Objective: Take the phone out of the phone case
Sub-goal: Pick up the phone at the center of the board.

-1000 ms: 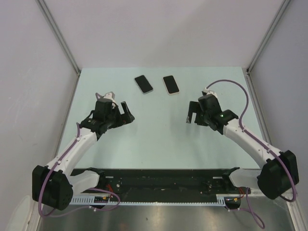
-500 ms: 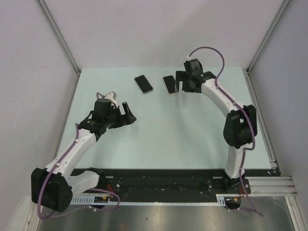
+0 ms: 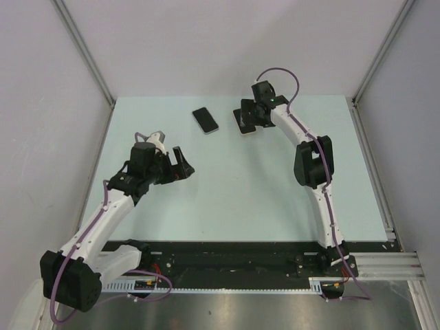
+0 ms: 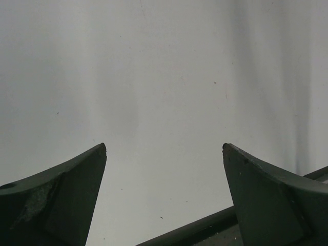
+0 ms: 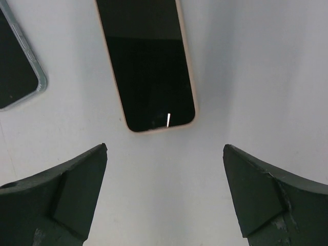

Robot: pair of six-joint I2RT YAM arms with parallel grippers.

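Two phones lie screen-up at the back of the table. One is in a pinkish-beige case (image 5: pixel 148 61), also seen in the top view (image 3: pixel 240 125). The other is in a clear case (image 5: pixel 15 69) to its left (image 3: pixel 205 120). My right gripper (image 5: pixel 165 148) is open and hovers just short of the beige-cased phone's near end, holding nothing; in the top view (image 3: pixel 247 117) it partly covers that phone. My left gripper (image 3: pixel 183 163) is open and empty over the left middle of the table, and its wrist view (image 4: pixel 164 148) shows mostly bare table.
The pale green table (image 3: pixel 234 185) is bounded by grey walls with metal posts at the back corners. A dark bar (image 4: pixel 205 230) crosses the bottom of the left wrist view. The arm bases sit on a black rail (image 3: pixel 227 258) at the near edge.
My right arm has swung from the right middle of the table to the back, over the beige-cased phone. My left arm has barely moved.
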